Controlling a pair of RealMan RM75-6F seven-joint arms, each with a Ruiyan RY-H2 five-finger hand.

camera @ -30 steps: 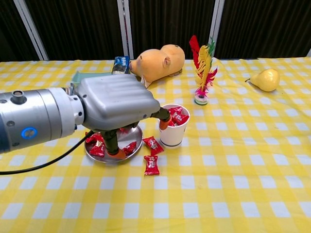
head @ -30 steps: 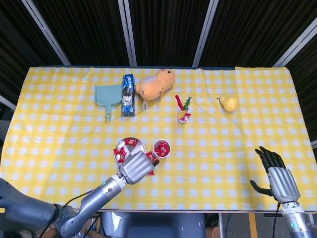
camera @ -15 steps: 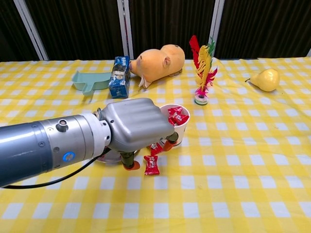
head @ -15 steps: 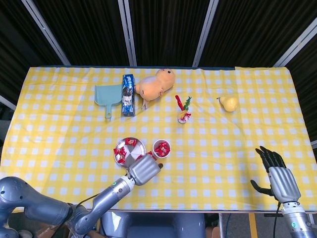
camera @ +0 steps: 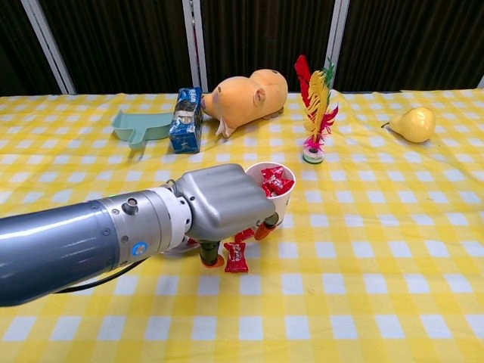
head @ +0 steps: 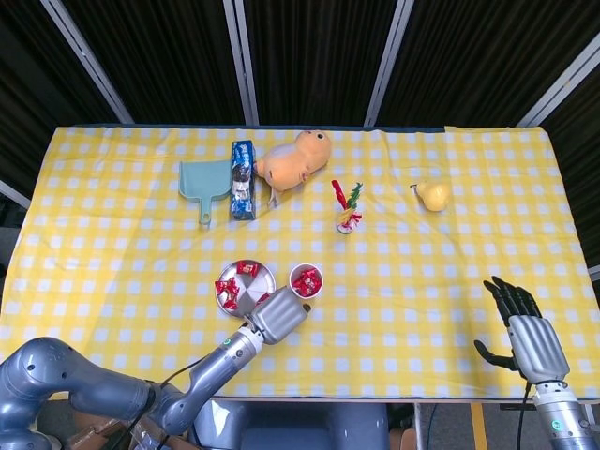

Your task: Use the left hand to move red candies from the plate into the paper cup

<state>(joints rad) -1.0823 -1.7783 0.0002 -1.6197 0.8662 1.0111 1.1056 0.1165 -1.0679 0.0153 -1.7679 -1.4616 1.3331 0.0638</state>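
While red candies (head: 228, 289) sat on the plate (head: 265, 271) near the table's front, more filled the paper cup (camera: 280, 206) just right of it, and two loose candies (camera: 237, 257) lay on the cloth in front of both. My left hand (camera: 219, 200) hung low over the plate's front right edge, touching close to the cup, fingers (camera: 211, 254) pointed down beside those loose candies; I couldn't tell if they pinched anything. My right hand (head: 523, 331) sat far off at the front right corner, fingers spread, holding nothing. Wide bare checked cloth (head: 422, 281) lay between cup and right hand. Back row, well clear: dustpan (head: 203, 181), blue carton (head: 243, 178), plush toy (head: 294, 159), feather shuttlecock (head: 348, 208), pear (head: 433, 195).
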